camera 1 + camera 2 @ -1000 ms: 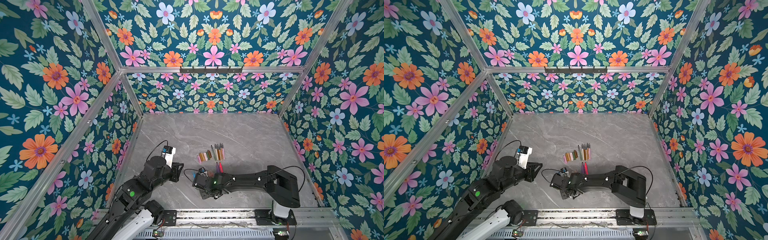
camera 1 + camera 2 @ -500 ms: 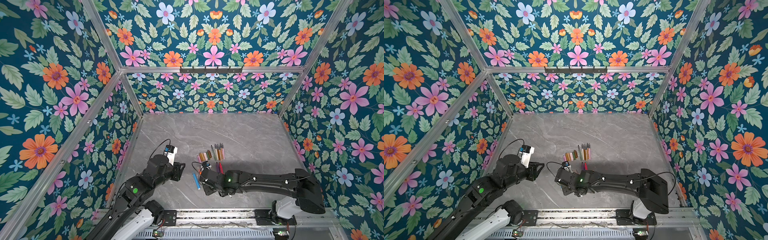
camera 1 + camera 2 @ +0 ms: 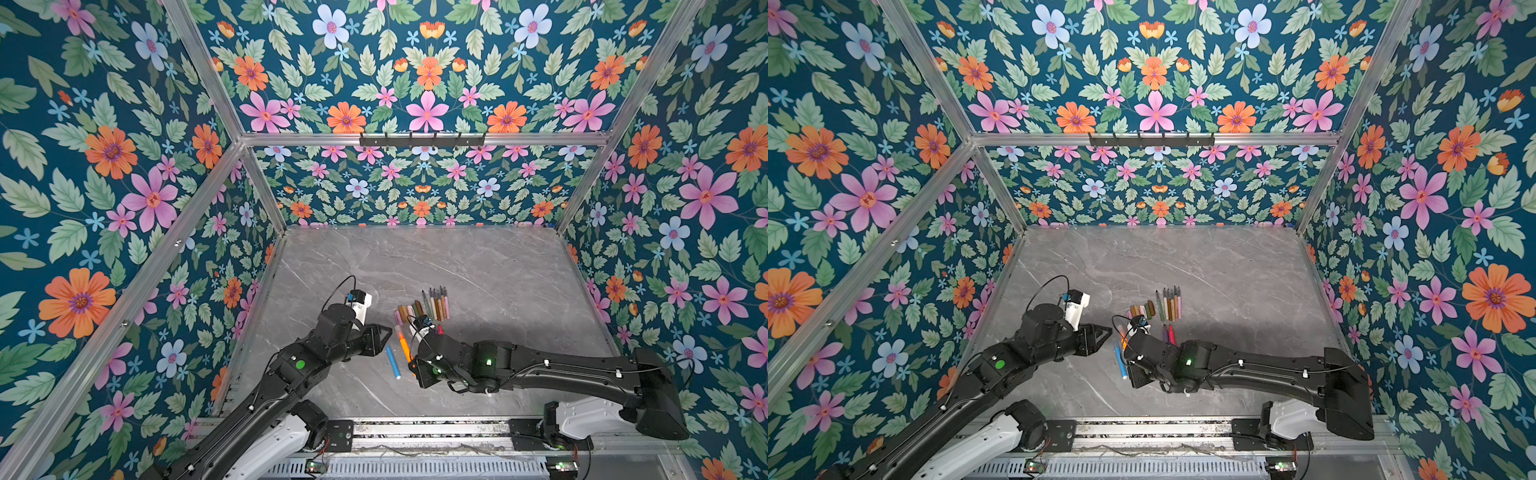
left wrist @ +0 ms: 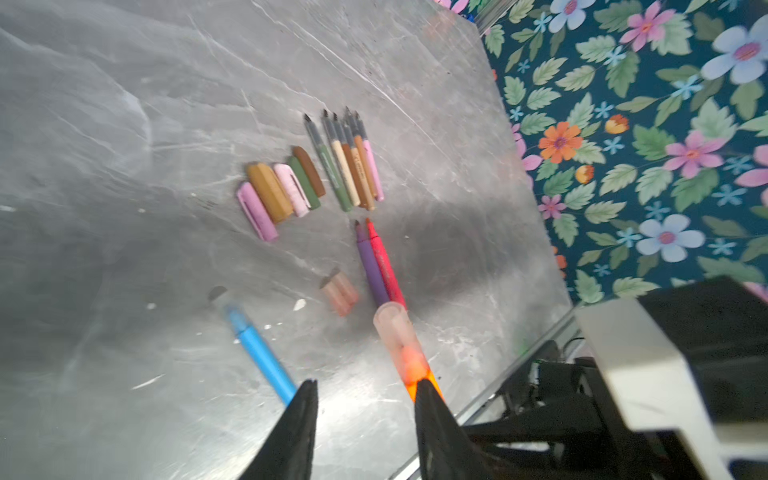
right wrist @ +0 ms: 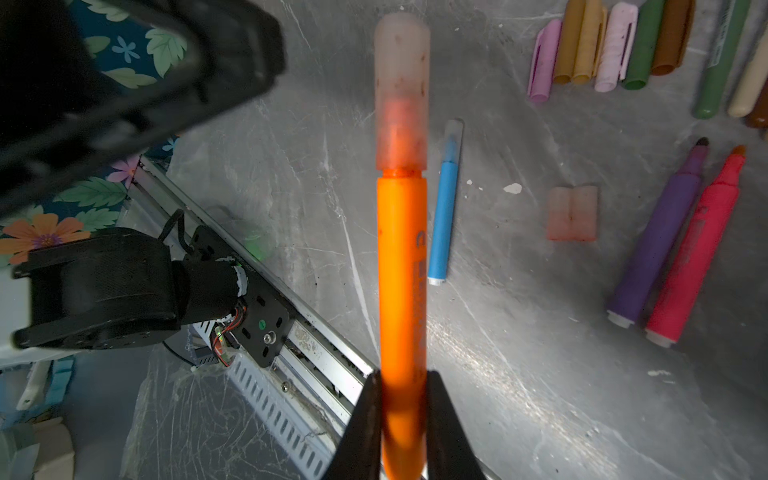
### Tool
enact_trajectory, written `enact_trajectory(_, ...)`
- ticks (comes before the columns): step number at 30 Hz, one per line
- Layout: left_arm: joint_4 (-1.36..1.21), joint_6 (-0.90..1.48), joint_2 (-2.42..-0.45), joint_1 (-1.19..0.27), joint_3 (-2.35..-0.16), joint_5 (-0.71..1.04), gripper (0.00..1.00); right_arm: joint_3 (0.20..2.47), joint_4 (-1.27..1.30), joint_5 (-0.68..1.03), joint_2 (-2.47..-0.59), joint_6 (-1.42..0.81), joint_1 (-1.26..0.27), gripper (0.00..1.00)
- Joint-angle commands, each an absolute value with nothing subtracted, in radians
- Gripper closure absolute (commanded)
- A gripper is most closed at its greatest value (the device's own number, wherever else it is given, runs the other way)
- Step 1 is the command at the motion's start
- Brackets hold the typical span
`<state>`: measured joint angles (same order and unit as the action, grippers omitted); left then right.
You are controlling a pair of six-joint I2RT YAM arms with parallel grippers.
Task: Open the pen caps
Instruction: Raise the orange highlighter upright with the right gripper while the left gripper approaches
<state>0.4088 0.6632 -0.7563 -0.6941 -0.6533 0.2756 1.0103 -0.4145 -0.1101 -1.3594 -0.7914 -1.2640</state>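
Observation:
My right gripper (image 5: 402, 376) is shut on the lower body of an orange pen (image 5: 402, 257), whose translucent cap (image 5: 401, 91) sits on its tip. In both top views that pen (image 3: 402, 345) points away from the right gripper (image 3: 411, 365) toward the pen caps. My left gripper (image 4: 366, 384) is open with nothing between its fingers, just left of the orange pen's cap (image 4: 395, 332). A blue pen (image 3: 393, 362) lies capped on the table between the arms. Several loose pen caps (image 4: 282, 191) in pink, tan, olive and brown lie in a row. Two translucent reddish ones (image 5: 572, 212) lie apart.
Several uncapped thin markers (image 3: 436, 303) lie side by side right of the cap row. A purple marker (image 5: 660, 232) and a red marker (image 5: 698, 249) lie uncapped together. The metal rail (image 3: 415, 428) runs along the table's front edge. Floral walls enclose three sides.
The left jaws have opened wider. The blue pen has come into view lying on the table. The right arm's elbow has swung to the right, and its gripper stays shut.

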Motion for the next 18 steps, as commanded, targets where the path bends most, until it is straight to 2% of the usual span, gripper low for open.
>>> enact_trajectory(1, 0.129, 0.824, -0.777, -0.693, -0.594, 0.385, 0.59, 1.003, -0.389, -0.118, -1.335, -0.807, -1.266, 0.83)
enact_trajectory(18, -0.03, 0.943, -0.811, -0.693, -0.539, 0.437, 0.6, 0.966, -0.391, -0.135, -1.254, -0.803, -1.265, 0.83)
